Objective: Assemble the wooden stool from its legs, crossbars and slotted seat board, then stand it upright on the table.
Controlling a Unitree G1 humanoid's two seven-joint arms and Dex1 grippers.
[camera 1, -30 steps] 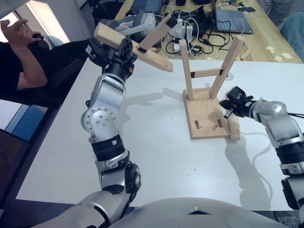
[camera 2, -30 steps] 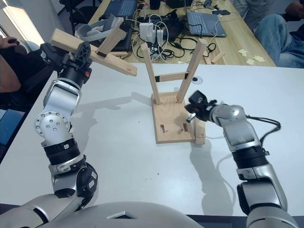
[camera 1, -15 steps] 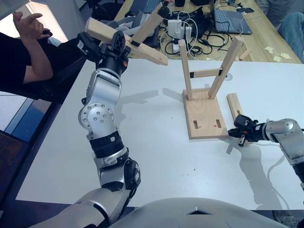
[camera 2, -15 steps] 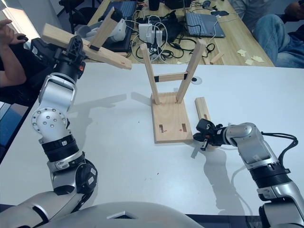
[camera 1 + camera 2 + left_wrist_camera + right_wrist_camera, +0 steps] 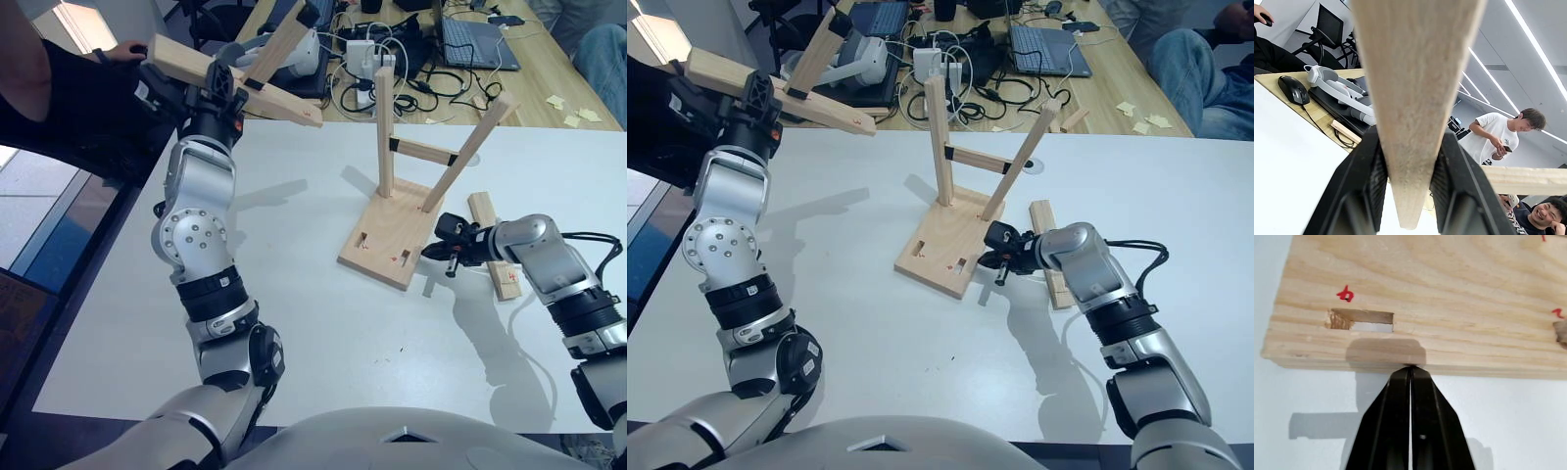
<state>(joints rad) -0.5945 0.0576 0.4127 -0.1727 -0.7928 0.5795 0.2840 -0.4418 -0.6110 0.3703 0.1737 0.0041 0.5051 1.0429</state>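
At the table's far left corner, the left arm stands nearly upright, elbow low and wrist high, its left gripper (image 5: 211, 83) clamped on a leg frame (image 5: 260, 86). The frame hangs in the air above the table edge; in the wrist view its black fingers (image 5: 1369, 181) press both sides of the wooden bar.

The right arm reaches in low from the right, forearm almost level with the table. The right gripper (image 5: 443, 253) is closed on nothing, its joined tips touching the board (image 5: 387, 250) at its right edge, just by a slot (image 5: 1361, 319).

The board lies on the white table (image 5: 323, 343), askew to the table's edges. From its far end rise two legs, one upright (image 5: 385, 127) and one leaning right (image 5: 460, 157), joined by a crossbar (image 5: 423, 152). A loose wooden piece (image 5: 1048, 250) lies flat beneath the right forearm.

Behind the table stands a wooden desk (image 5: 549, 59) with a laptop (image 5: 477, 44) and tangled cables (image 5: 392, 59).
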